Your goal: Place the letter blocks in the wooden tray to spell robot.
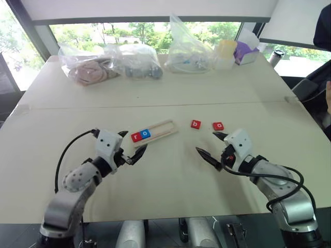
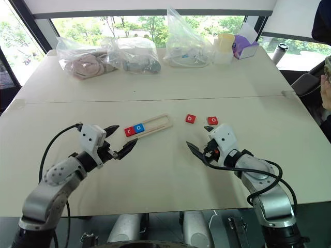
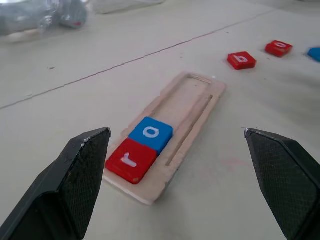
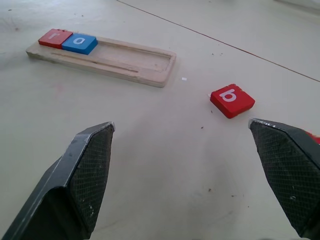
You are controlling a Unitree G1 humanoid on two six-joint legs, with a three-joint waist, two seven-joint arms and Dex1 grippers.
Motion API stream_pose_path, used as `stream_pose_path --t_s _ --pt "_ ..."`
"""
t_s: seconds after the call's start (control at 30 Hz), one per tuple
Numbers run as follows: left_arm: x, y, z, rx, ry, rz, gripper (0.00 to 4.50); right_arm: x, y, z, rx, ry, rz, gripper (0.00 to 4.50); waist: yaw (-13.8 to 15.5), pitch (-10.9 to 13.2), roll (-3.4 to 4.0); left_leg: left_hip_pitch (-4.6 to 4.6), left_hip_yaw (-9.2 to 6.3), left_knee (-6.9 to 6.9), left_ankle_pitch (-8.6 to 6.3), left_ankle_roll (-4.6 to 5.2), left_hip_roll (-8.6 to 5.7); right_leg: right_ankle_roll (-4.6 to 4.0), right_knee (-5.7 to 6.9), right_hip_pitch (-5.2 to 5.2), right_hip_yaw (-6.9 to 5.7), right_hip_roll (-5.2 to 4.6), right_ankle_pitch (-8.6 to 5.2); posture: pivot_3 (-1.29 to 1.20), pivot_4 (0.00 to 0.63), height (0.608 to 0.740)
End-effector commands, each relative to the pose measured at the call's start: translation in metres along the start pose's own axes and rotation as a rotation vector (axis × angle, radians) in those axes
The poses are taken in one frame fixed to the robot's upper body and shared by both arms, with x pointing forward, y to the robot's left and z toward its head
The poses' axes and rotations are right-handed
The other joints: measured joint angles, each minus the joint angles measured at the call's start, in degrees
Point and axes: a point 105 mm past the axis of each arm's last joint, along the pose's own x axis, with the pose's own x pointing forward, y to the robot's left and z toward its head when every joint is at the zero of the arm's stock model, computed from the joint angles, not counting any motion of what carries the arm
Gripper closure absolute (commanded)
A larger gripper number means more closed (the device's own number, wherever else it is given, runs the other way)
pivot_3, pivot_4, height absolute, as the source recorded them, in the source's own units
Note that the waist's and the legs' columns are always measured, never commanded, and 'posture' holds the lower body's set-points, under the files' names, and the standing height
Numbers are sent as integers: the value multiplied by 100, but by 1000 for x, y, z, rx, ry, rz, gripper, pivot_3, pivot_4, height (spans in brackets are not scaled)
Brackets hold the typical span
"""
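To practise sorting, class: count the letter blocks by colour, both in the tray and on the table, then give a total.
Red blocks: 3, the red r in the wooden tray, and the red b and red o on the table.
Blue blocks: 2, the blue o in the tray and a cut-off blue block past the red o, letter unreadable.
Total: 5
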Motion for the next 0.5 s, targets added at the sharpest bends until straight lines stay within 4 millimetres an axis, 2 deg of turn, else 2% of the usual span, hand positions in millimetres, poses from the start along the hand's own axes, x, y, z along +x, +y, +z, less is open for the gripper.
stream_pose_path --t_s 0.03,0.17,0.33,0.5 --pt "-5 18 -2 59 35 -122 0 2 -1 14 -37 -51 17 85 -5 0 1 0 1 -1 0 0 0 0 0 -2 0 0 0 0 150 740" --pt "-2 32 -17 111 112 -238 0 6 -1 19 -49 -65 20 85 4 1 1 -2 6 -10 0 0 0 -1 -1 -5 0 -1 1 0 150 740" --pt "15 41 -31 169 171 -368 0 7 -1 21 -63 -79 5 85 31 1 -1 -5 8 -6 1 1 -1 -20 0 0 -1 -2 12 0 150 740" --pt "37 55 -39 215 194 -366 0 8 0 19 -73 -79 -18 85 31 1 -3 -6 9 -2 1 2 -1 -19 3 0 -1 -1 13 0 150 740"
